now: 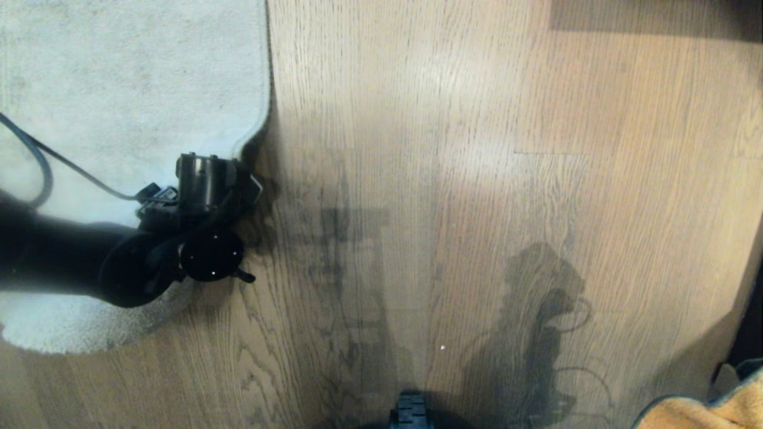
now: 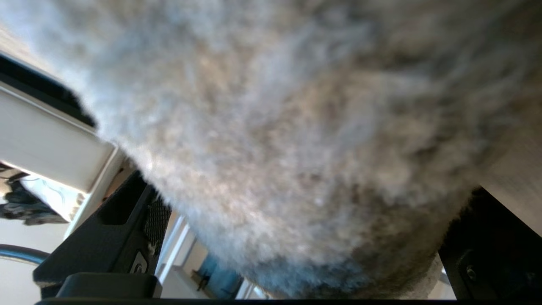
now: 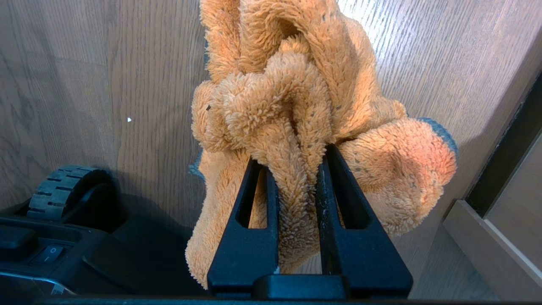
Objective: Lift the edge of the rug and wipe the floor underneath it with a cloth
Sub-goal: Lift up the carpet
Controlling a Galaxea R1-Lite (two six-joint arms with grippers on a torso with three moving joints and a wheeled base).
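Down at the rug edge [image 1: 253, 128], our left gripper [image 2: 296, 254] stands spread wide, pile filling the gap between its fingers, seemingly not pinched. Our right gripper [image 3: 296, 165] clamps the cloth [image 3: 305, 106] above the floor [image 1: 477, 179].

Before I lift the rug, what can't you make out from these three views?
- Left tool fingertips: head view, hidden by its own wrist.
- Rug edge grip: left wrist view, blurred pile fills the picture.
- Cloth: head view, cut off by the corner; right tool is shut on it.
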